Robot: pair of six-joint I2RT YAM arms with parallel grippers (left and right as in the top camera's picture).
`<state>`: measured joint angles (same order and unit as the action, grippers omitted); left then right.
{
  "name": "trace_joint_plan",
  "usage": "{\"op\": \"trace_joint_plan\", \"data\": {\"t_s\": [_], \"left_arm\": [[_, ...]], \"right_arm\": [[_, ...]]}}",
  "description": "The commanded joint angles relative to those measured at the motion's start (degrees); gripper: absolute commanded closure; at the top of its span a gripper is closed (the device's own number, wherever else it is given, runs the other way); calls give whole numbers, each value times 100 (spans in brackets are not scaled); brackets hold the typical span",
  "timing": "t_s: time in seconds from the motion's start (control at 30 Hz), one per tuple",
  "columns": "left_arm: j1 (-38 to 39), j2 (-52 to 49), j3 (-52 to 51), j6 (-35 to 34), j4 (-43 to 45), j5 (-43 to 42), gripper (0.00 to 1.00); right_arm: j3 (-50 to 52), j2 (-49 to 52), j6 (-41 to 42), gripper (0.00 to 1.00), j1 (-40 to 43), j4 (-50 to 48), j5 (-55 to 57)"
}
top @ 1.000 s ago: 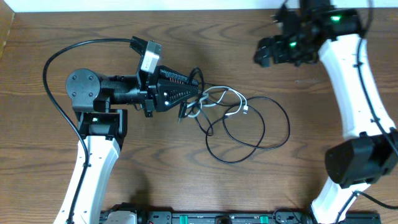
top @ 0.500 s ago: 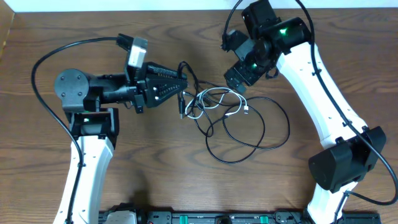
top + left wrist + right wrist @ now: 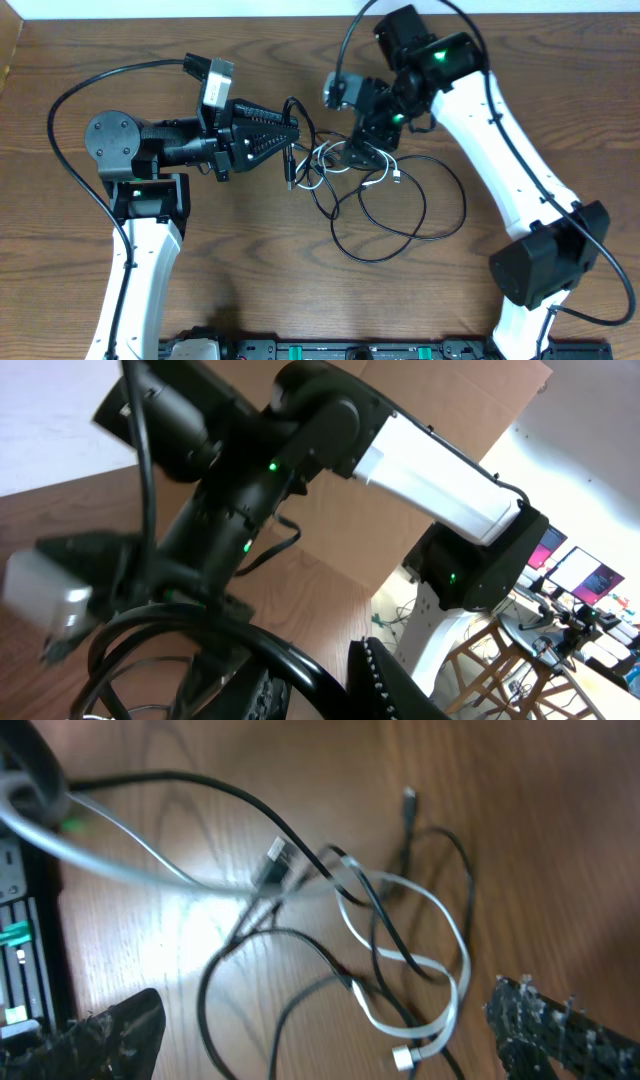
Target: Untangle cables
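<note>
L gripper (image 3: 295, 138), fingers pointing right, was clenched on the thin black cord (image 3: 462, 205), which arched over the tips w/ one plug end hanging toward the near edge. R gripper (image 3: 360, 158) hovered just above the knot, fingers spread wide, gripping nothing. The thin white cord (image 3: 460, 960) lay looped thru the black one mid-table on the brown wood-grain tabletop (image 3: 250, 270). Tangle's long axis ran left-right. Black loops spread right & near, white plug pointing toward the near edge.

Matt brown wood-grain table (image 3: 250, 250), smooth black cable (image 3: 190, 778), glossy white cable (image 3: 460, 955) with metal plug (image 3: 404, 1059).
</note>
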<state>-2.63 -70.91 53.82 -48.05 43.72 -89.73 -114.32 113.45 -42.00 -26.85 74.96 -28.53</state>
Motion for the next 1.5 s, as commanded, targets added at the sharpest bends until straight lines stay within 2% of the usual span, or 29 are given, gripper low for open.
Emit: {"op": "trace_joint_plan", "data": {"t_s": [0.0, 0.17, 0.4, 0.47, 0.5, 0.53, 0.57, 0.6, 0.67, 0.83, 0.9, 1.0, 1.03, 1.07, 1.1, 1.13, 1.17, 1.2, 1.27, 1.33, 1.47], "left_arm": [[-24, 83, 74, -35, 26, -39, 76], [-26, 83, 74, -76, 26, -39, 77], [-26, 83, 74, -79, 11, -39, 77], [-26, 83, 74, -79, 11, -39, 77], [-26, 83, 74, -79, 11, -39, 77], [-26, 83, 74, -79, 11, -39, 77], [-26, 83, 74, -79, 11, -39, 77], [-26, 83, 74, -79, 11, -39, 77], [-26, 83, 74, -79, 11, -39, 77], [-26, 83, 74, -79, 11, -39, 77], [-26, 83, 74, -79, 11, -39, 77], [-26, 83, 74, -79, 11, -39, 77], [-26, 83, 74, -76, 11, -39, 77], [-24, 83, 74, -76, 11, -39, 77], [-26, 83, 74, -76, 11, -39, 77], [-26, 83, 74, -76, 11, -39, 77], [-26, 83, 74, -76, 11, -39, 77], [-26, 83, 74, -76, 11, -39, 77], [-26, 83, 74, -76, 11, -39, 77], [-24, 83, 74, -76, 11, -39, 77], [-24, 83, 74, -76, 11, -39, 77]], "right_arm": [[-26, 212, -243, 1, -192, -90, -315], [-26, 417, -238, 4, -396, -313, -315], [-26, 575, 7, 53, -562, -695, -310], [-26, 575, 98, 59, -562, -798, -308], [-26, 575, 153, 66, -562, -850, -304], [-26, 575, 256, 77, -562, -927, -286], [-26, 575, 402, 92, -562, -997, -243], [-26, 575, 581, 99, -562, -1062, -173], [-26, 575, 1248, 99, -535, -1255, 249], [-26, 575, 2951, 99, -411, -1475, 2273], [-26, 575, 3366, 99, -339, -1456, 2830], [-26, 575, 3355, 99, -236, -1318, 2509], [-26, 575, 3254, 90, -216, -1235, 2291], [-26, 575, 3128, 78, -205, -1147, 2059], [-26, 575, 2837, 59, -205, -1008, 1738], [-26, 575, 2616, 45, -205, -922, 1565], [-26, 575, 2116, 18, -225, -719, 1235], [-26, 575, 1779, 9, -238, -590, 1071], [-26, 575, 957, 2, -280, -221, 737], [-26, 575, 142, 2, -313, 177, 525], [-26, 575, -472, 2, -356, 337, 490]]}}
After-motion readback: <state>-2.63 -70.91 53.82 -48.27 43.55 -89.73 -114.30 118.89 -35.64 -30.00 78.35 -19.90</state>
